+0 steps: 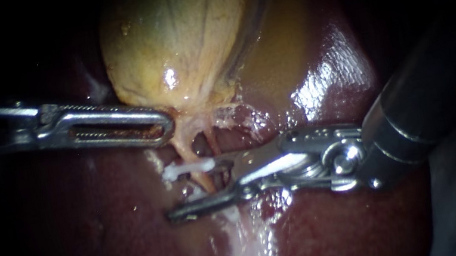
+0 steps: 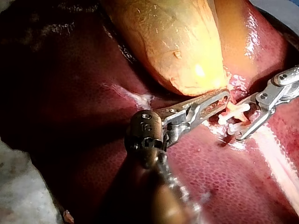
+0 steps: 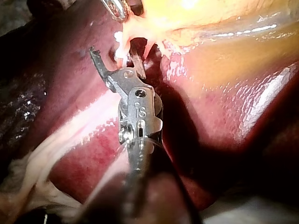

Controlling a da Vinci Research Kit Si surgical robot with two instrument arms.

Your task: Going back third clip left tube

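Background: wet, dark-red liver [image 1: 105, 237], with the yellow gallbladder [image 1: 178, 39] on its far side.

Step in hand, as judged: withdrawal of the right instrument [image 1: 195, 188] from the left tube [image 1: 183, 148]. Its pincer stands well open and grips nothing (no clip shows inside it).

The tube carries a white clip [image 1: 189, 167] and runs nearward from the gallbladder's neck. Its near end lies between the pincer's two halves.

Next move: draw straight back to the right, keeping the near half off tube and clip.

The left instrument [image 1: 166, 125] lies at the neck.
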